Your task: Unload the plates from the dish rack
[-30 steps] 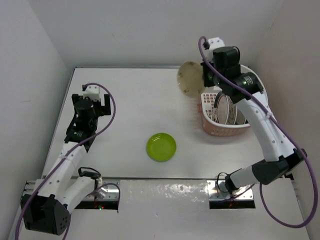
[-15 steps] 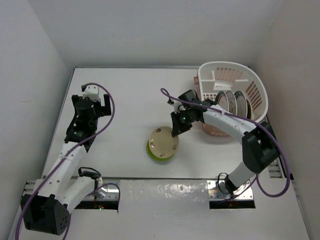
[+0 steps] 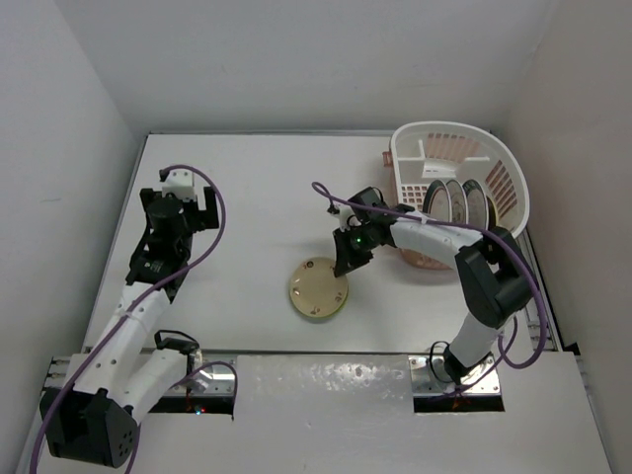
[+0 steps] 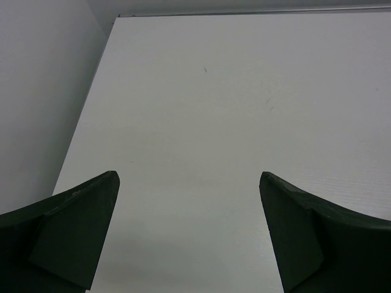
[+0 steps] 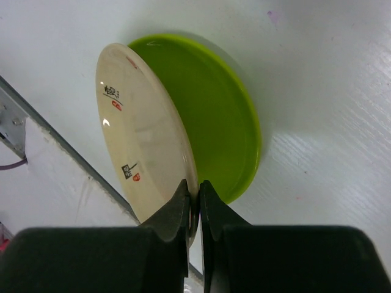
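Note:
My right gripper [image 3: 344,269] is shut on the rim of the cream-tan plate [image 3: 318,287], which lies almost flat over the lime-green plate [image 3: 297,305] at the table's middle. In the right wrist view the cream plate [image 5: 143,159] is pinched between the fingers at the gripper [image 5: 198,198], tilted against the green plate [image 5: 214,128] beneath it. The white dish rack [image 3: 462,194] stands at the back right with four plates [image 3: 452,205] upright in it. My left gripper [image 3: 184,211] is open and empty at the left; in its wrist view [image 4: 189,201] only bare table shows.
White walls enclose the table on the left, back and right. A metal strip [image 3: 326,375] runs along the near edge by the arm bases. The rack's pinkish tray part [image 3: 434,259] faces the table's middle.
My right gripper carried the cream-tan plate from beside the rack down to the green plate, then lowered it from tilted to nearly flat. The left arm has not moved.

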